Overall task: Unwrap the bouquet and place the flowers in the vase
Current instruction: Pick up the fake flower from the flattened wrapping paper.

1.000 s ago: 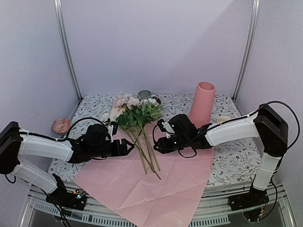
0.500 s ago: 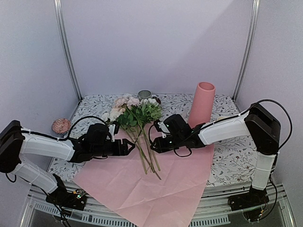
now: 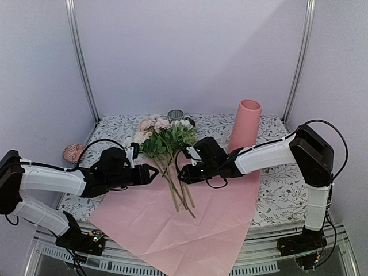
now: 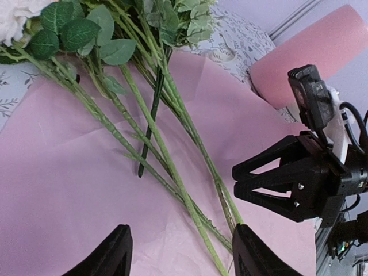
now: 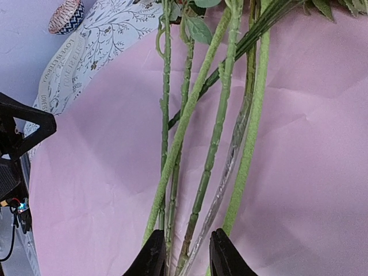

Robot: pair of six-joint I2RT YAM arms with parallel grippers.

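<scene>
— So, where do the flowers (image 3: 167, 141) stand?

— Loose on the opened pink wrapping paper (image 3: 172, 230), heads toward the back of the table (image 3: 276, 195), stems fanned toward the near edge. No ribbon shows on them, so I judge the unwrapping done. None is in the vase (image 3: 246, 126) yet, which stands at the rear right, well apart from the stems.

— And what has moved in the last second?

— Not the flowers; they lie as they did. The right gripper (image 3: 181, 174) has slid leftward across the paper and is now right at the lower stems. Its wrist view shows its fingertips (image 5: 152, 256) on either side of a few stems. The jaws are partly open with room left around the stems, so it has hold of nothing.

— The other one?

— The left gripper (image 3: 152, 172) has drawn up a little toward the leaves. Its jaws have come in somewhat, though they remain well apart. It is empty: only paper and a few passing stems show between its fingers (image 4: 112, 259).

— Meaning?

— I read it as the right arm lining up to pinch a stem or a small bunch. The left waits beside the stems on the other side, perhaps to steady them. The carrying to the vase is all still ahead. The stems cross one another, so a close may catch more than one, or drag a neighbour.
</scene>
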